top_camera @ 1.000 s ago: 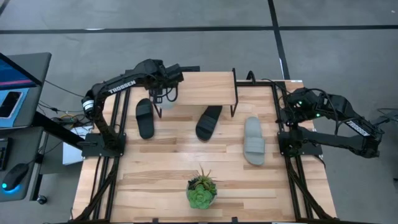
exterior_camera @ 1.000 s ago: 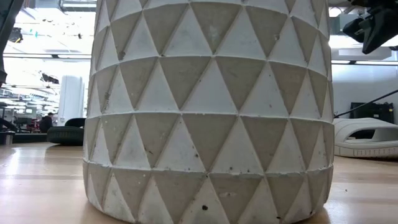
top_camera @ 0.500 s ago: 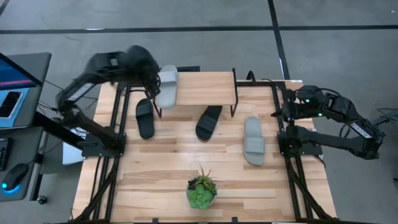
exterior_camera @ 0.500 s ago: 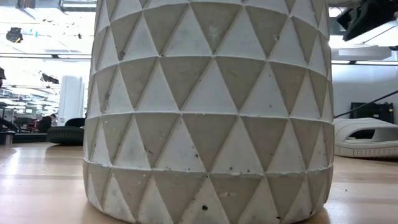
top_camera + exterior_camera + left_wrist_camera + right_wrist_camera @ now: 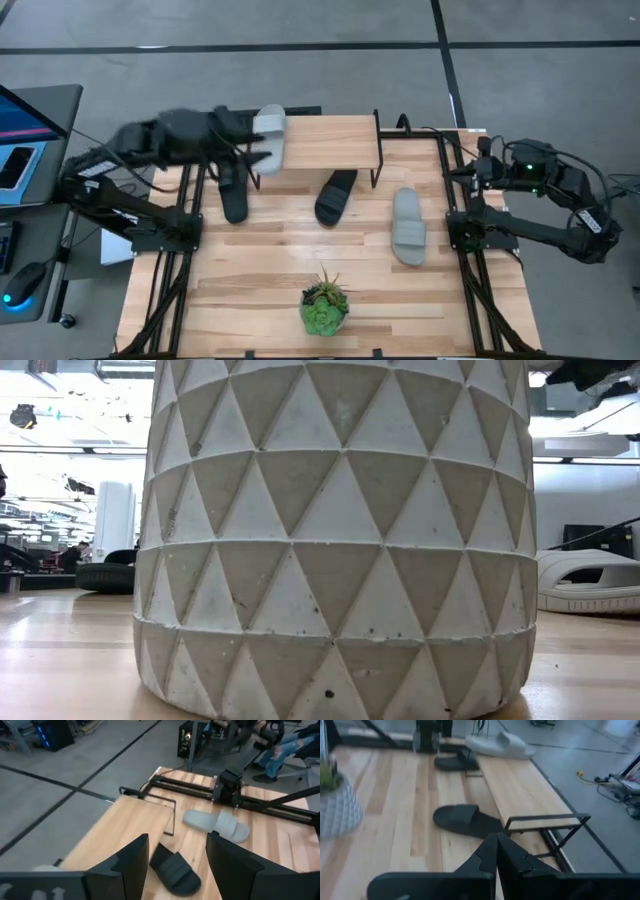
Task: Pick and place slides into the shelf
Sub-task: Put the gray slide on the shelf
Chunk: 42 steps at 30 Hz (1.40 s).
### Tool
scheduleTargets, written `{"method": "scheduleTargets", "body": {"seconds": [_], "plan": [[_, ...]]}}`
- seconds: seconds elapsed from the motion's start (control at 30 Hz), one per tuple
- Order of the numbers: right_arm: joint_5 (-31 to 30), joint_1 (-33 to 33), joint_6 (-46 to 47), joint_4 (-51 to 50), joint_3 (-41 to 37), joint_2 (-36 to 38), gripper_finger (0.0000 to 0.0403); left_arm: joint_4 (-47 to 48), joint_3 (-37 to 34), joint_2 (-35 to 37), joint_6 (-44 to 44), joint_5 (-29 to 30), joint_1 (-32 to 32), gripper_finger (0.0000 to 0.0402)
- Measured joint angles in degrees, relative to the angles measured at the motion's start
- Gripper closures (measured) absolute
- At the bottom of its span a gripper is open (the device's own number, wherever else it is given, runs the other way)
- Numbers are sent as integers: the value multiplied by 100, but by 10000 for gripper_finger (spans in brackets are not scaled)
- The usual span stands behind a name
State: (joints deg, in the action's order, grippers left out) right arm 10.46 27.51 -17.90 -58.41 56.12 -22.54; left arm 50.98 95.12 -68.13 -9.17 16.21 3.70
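The shelf (image 5: 325,140) stands at the table's far side. One light grey slide (image 5: 270,138) lies on the left end of its plank top, also in the right wrist view (image 5: 500,745). A black slide (image 5: 232,190) lies flat on the table left of the shelf. The other black slide (image 5: 336,195) lies with its far end under the plank. A second grey slide (image 5: 407,225) rests flat at the right. My left gripper (image 5: 177,840) hovers open and empty just left of the shelf (image 5: 252,152). My right gripper (image 5: 496,850) is shut, raised at the right edge (image 5: 478,172).
A green plant (image 5: 324,305) in a white faceted pot (image 5: 340,540) stands near the table's front edge and fills the low view. Black frame rails run along both table sides. A desk with a screen and a mouse stands off the table's left.
My left gripper, low over the shelf's left end a second ago, has risen and drawn back toward the table's left edge, rolling and tipping up. The light grey slide it covered lies in plain view on the plank. My right gripper has risen a little and tipped up.
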Motion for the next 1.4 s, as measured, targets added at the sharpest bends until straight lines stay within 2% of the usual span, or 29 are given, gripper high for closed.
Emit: {"method": "scheduleTargets", "body": {"seconds": [0.17, 0.4, 0.5, 0.67, 0.87, 1.03, 1.23, 1.4], "plan": [[-1, 0, 794, 41, 0, 59, 402, -1178, -1573, 358, -477, 143, -397, 217], [-6, 0, 2271, 22, 0, 50, 402, -3095, -3573, 1205, -1052, 122, -933, 217], [-86, 0, 2632, 10, 0, 50, 402, -3842, -4233, 1647, -1211, 208, -1217, 217], [-306, 0, 2801, -377, 0, 48, 402, -5046, -5096, 2299, -1297, 775, -1773, 217], [-549, 0, 2751, -1416, 0, 46, 402, -6306, -5830, 2583, -1023, 1395, -2395, 217], [-813, 0, 3131, -1794, -266, 68, 402, -7329, -6166, 2577, -523, 1957, -2788, 217], [-792, 0, 3483, -1832, -1090, 76, 402, -7533, -6213, 2573, -337, 2224, -3096, 217], [-762, 0, 3655, -1190, -1696, 54, 402, -7695, -6213, 2576, -145, 2267, -3182, 217]]}}
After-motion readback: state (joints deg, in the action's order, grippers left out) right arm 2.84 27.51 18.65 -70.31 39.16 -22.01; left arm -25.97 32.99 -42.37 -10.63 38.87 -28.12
